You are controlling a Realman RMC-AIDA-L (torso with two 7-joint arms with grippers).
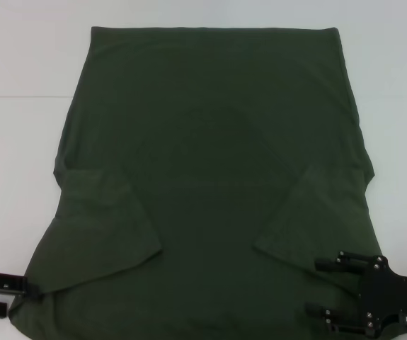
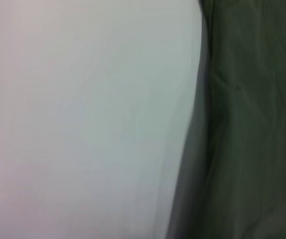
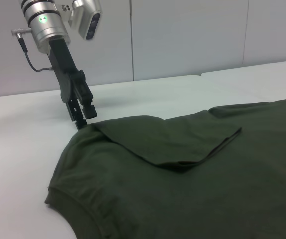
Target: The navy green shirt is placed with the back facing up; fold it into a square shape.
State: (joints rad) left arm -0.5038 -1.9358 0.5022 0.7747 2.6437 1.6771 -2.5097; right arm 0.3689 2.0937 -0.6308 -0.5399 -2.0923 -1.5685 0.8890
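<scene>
The navy green shirt (image 1: 210, 177) lies flat on the white table (image 1: 19, 64), with both sleeves folded inward over the body and the collar end nearest me. My left gripper (image 1: 20, 290) sits low at the shirt's near left shoulder corner. The right wrist view shows it, left gripper (image 3: 83, 119), touching the folded edge of the shirt (image 3: 182, 169). My right gripper (image 1: 315, 287) hovers open over the near right shoulder area, just below the folded right sleeve (image 1: 316, 219), with nothing between its fingers. The left wrist view shows only the shirt's edge (image 2: 252, 124) against the table.
White tabletop (image 2: 83, 119) surrounds the shirt on the left, right and far sides. A seam between two table sections (image 1: 19, 95) runs across at the left. A pale wall (image 3: 182, 35) stands behind the table.
</scene>
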